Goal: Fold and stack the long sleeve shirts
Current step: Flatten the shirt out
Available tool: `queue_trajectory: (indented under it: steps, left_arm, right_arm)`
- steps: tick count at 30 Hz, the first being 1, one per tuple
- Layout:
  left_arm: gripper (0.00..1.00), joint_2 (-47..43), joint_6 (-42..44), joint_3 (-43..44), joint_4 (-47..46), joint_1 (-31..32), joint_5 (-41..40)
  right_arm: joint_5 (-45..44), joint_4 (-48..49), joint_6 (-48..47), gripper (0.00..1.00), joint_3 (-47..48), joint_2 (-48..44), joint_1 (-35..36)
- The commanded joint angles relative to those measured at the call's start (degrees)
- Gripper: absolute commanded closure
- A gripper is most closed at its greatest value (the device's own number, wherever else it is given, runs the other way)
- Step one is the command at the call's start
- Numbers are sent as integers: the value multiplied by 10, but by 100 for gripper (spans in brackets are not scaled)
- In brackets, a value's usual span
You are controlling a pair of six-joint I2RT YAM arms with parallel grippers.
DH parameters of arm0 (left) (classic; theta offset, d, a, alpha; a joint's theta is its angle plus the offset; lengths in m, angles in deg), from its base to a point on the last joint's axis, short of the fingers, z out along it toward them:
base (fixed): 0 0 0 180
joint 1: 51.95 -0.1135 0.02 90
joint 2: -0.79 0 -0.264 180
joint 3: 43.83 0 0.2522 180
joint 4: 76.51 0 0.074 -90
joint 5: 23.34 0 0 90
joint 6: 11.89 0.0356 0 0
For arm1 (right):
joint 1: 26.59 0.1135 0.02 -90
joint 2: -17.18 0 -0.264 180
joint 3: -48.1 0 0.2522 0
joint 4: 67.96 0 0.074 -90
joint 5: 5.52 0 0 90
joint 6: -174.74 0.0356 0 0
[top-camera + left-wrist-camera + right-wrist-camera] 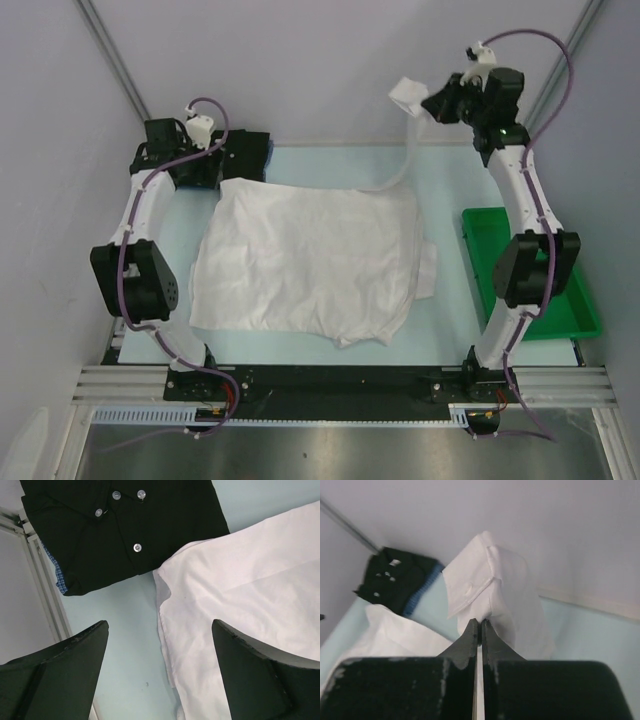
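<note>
A white long sleeve shirt [300,260] lies spread across the middle of the table. One sleeve [405,160] rises from its far right corner, and its cuff [485,575] hangs past my right gripper [481,622], which is shut on that sleeve high above the far edge [432,105]. A folded black shirt [125,525] with small white buttons sits at the far left, a blue checked edge [56,572] showing under it. My left gripper [160,630] is open well above the table by the white shirt's far left corner [165,630], near the black shirt [245,155].
A green plastic tray [570,300] stands at the right side of the table, beside the right arm. Pale walls close in the back and both sides. A metal rail [340,385] runs along the near edge.
</note>
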Motion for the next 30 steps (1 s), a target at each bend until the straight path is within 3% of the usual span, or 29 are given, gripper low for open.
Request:
queue_trajectory:
  steps: [1,4,6,7,8,9,10,12,15,18,19,20,23,26,27,30]
  left_arm:
    - [9,-42,-7,-11,14,-17,40]
    - [10,-43,-6,-12,33,-33,68]
    - [10,-47,0,-22,36,-38,74]
    - [10,-51,1,-26,37,-39,74]
    - [11,-54,6,-37,37,-39,81]
    - [10,-57,11,-43,37,-39,87]
    - [10,-63,16,-50,39,-39,98]
    - [10,-72,44,-74,47,-37,141]
    - [10,-105,130,-132,72,-16,181]
    - [11,-143,249,-198,126,20,216]
    - [13,-154,306,-214,157,32,219]
    - [14,-165,335,-232,176,59,223]
    - [18,-215,423,-309,223,112,220]
    - [24,-262,481,-399,245,123,204]
    - [26,-267,491,-410,258,122,198]
    - [32,-289,542,-442,303,122,187]
  right_arm:
    - [38,112,55,100,180,165,67]
    - [-9,134,4,100,461,348,104]
    - [-77,199,-66,96,537,425,126]
    - [-82,216,-90,86,536,425,131]
    - [-86,201,-149,75,510,412,135]
    - [-94,191,-158,51,461,390,136]
    - [-98,185,-159,40,339,319,129]
    - [-57,184,-164,26,204,245,101]
    - [11,81,-187,19,58,120,74]
    - [132,-87,-233,20,-23,32,42]
    - [175,-133,-296,22,-42,12,37]
    - [187,-228,-329,23,-61,-28,37]
    - [224,-374,-464,30,-170,-101,51]
    - [213,-432,-574,38,-312,-215,102]
    - [207,-434,-588,41,-376,-270,118]
    - [185,-415,-611,43,-448,-346,188]
